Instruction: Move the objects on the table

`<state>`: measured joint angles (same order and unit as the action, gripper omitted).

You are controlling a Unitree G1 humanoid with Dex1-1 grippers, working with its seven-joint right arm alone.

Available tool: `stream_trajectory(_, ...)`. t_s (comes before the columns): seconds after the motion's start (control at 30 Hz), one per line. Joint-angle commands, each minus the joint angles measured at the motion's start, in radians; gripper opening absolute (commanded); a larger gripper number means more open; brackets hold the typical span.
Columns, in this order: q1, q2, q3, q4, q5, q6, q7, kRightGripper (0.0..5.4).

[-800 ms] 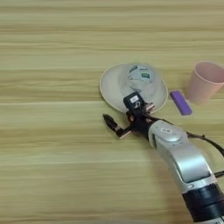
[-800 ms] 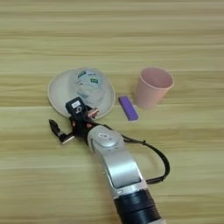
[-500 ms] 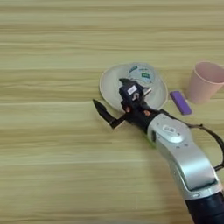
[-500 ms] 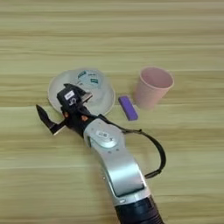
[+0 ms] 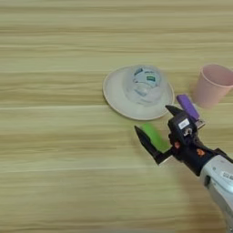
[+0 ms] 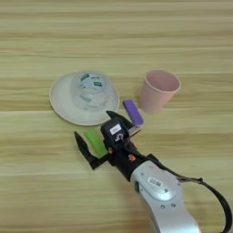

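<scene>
No text, number or brand can be read anywhere. Three things carry print that stays illegible: the clear plastic tub [image 5: 144,84] on the cream plate [image 6: 59,102] has a label with teal and dark marks on its top; the right gripper [image 6: 97,136] bears a small white sticker [image 6: 115,129] with dark specks on its black body; and the silver forearm [image 6: 159,193] has a white label [image 6: 154,182] whose lettering is too fine to make out.
</scene>
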<state>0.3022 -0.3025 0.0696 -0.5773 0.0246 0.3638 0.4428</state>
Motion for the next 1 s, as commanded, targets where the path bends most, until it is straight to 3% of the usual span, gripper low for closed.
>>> stream_trajectory(0.03,-0.009,-0.019,-0.042,0.035,0.003,-0.068,-0.019,5.36)
stream_trajectory(0.23,-0.011,-0.006,-0.040,0.118,0.001,-0.092,-0.023,5.36)
stream_trajectory(0.7,-0.010,0.007,-0.026,0.214,0.011,-0.057,-0.024,5.36)
stream_trajectory(0.93,-0.021,0.002,-0.031,0.221,0.034,0.009,-0.018,5.36)
stream_trajectory(1.0,-0.025,-0.001,-0.032,0.224,0.036,0.019,-0.019,5.12)
